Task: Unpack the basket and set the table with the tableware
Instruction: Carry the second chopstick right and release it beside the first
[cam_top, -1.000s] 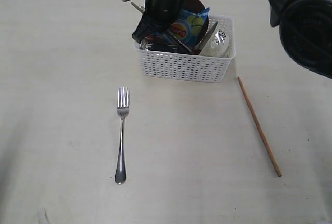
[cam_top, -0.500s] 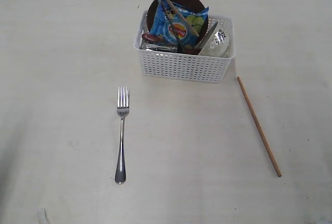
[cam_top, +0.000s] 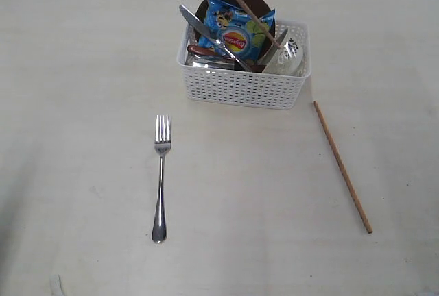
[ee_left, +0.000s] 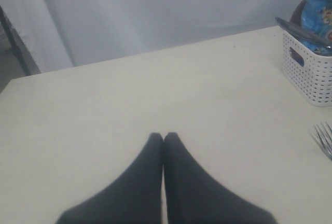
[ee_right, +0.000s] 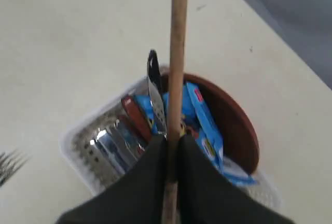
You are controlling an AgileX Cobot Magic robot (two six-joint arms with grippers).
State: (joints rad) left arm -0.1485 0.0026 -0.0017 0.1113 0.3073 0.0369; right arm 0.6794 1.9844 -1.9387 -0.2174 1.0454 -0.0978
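Over the white perforated plastic basket (cam_top: 243,90) the right gripper (ee_right: 173,142) is clamped on a slim round wooden chopstick (ee_right: 179,53) (a second chopstick (cam_top: 343,167) lies on the pale bench (cam_top: 82,70)), while the left gripper (ee_left: 163,140) sits pressed together.

Behind the wide pale cream tabletop (ee_left: 104,99) stands a plain pale grey backdrop (ee_left: 155,11), wall or curtain unclear. A thin dark slanted bar (ee_left: 13,37) crosses it beside the tabletop's corner, above a patch of grey floor (ee_left: 9,71). The light is soft and even.
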